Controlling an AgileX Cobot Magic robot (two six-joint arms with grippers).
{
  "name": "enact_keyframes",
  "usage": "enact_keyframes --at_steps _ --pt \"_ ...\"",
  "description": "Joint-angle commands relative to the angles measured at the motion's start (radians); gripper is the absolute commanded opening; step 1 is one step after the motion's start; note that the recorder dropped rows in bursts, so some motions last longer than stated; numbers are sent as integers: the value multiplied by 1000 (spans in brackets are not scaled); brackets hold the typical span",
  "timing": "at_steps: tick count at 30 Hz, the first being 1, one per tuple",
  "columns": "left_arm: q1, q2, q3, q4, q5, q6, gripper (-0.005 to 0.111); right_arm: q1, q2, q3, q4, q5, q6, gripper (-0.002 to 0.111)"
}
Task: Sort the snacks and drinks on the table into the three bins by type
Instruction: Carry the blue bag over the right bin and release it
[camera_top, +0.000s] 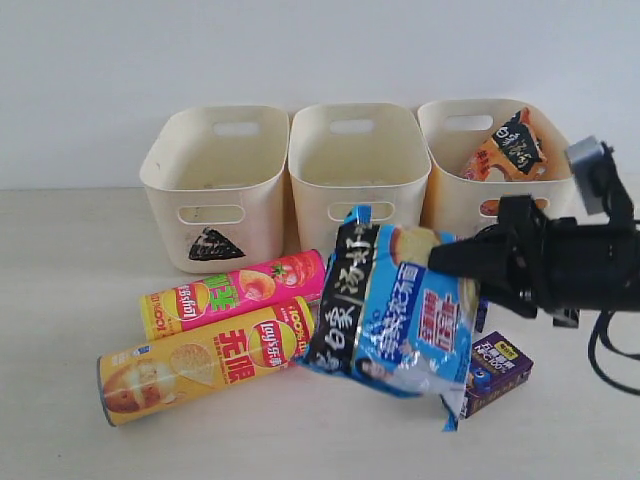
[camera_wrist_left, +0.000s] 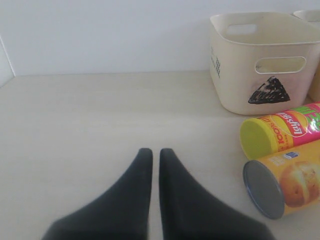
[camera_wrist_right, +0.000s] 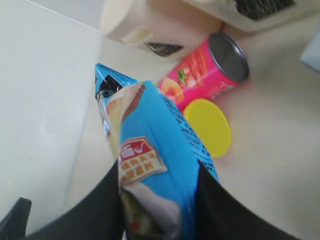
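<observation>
My right gripper (camera_top: 447, 260) (camera_wrist_right: 159, 165) is shut on the blue-black snack packet (camera_top: 390, 310) (camera_wrist_right: 155, 135). It holds the packet up in front of the middle bin (camera_top: 355, 195). The pink-yellow chip tube (camera_top: 235, 293) (camera_wrist_left: 280, 132) (camera_wrist_right: 205, 75) and the yellow-orange tube (camera_top: 205, 360) (camera_wrist_left: 287, 182) lie side by side on the table (camera_top: 60, 300). A dark purple drink carton (camera_top: 497, 368) lies under the packet's lower corner. The orange-black packet (camera_top: 510, 145) lies in the right bin (camera_top: 450, 200). My left gripper (camera_wrist_left: 155, 150) is shut and empty over bare table.
The triangle-marked bin (camera_top: 255, 190) (camera_wrist_left: 235, 65) stands at the left of the row, close behind the tubes. A white wall runs behind the bins. My right arm (camera_top: 570, 260) reaches in from the right at about the height of the bins' walls.
</observation>
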Motion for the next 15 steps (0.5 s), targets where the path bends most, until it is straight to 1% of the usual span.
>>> enact_keyframes --at_steps 1,7,11,15 --pt "-1 -3 -3 -4 -5 1 4 -34 -14 -105 12 62 36 0" --pt "-1 -3 -3 -4 -5 1 4 -49 16 -307 12 40 106 0" --pt "-1 -3 -3 -4 -7 1 4 -51 54 -431 12 -12 157 0" --pt "-1 -3 -3 -4 -7 1 4 -85 127 -559 12 -15 186 0"
